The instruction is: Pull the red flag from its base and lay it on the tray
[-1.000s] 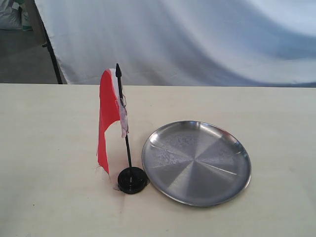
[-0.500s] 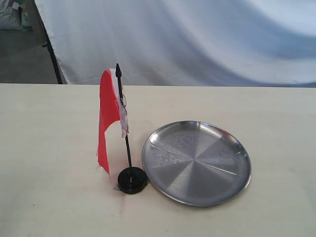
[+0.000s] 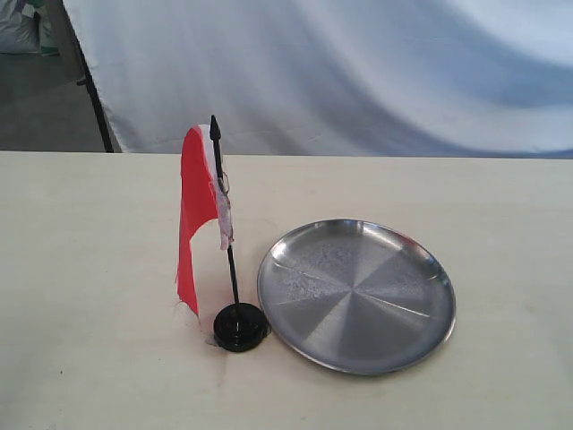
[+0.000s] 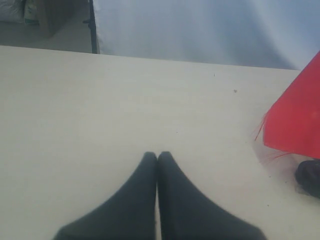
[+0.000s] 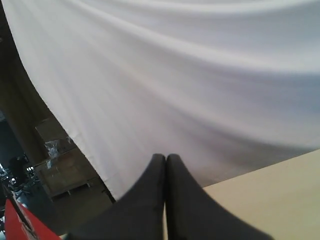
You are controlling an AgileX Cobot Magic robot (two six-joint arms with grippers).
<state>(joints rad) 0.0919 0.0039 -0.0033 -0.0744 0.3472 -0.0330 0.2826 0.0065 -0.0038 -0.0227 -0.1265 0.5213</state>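
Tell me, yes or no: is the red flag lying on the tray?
No, the red flag stands upright with its stick in the base, beside the tray rather than on it.

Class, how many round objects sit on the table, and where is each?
2. The black base stands left of centre, holding the red flag upright. The silver tray lies close beside the base, on its right in the exterior view. None appears hidden.
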